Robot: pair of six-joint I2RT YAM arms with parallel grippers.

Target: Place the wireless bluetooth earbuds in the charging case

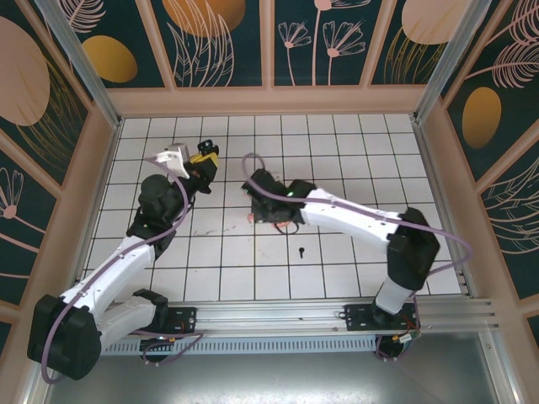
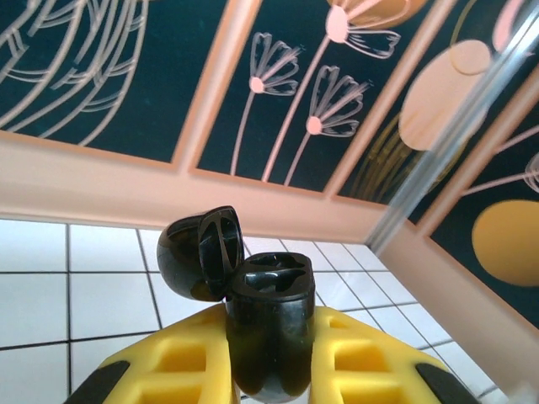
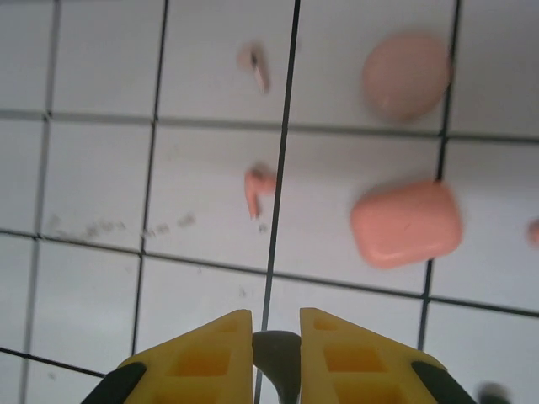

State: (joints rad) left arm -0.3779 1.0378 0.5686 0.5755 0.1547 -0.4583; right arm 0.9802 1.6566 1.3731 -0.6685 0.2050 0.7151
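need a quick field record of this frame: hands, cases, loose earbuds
left hand: shut on glossy black plastic charging case, raised off the white tiles
black case lid: hinged open, wells appear empty
right hand: low over the tiles, shut on small dark rounded piece, maybe a black earbud
loose on tiles: pale pink stemmed earbud, coral stemmed earbud, black stemmed earbud
other cases: pale pink closed case, coral closed case

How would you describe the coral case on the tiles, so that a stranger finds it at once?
On the white tiled table, in the right wrist view, two closed cases lie right of the middle. The coral case is the lower one, boxier and deeper in colour than the rounder pale pink case above it.
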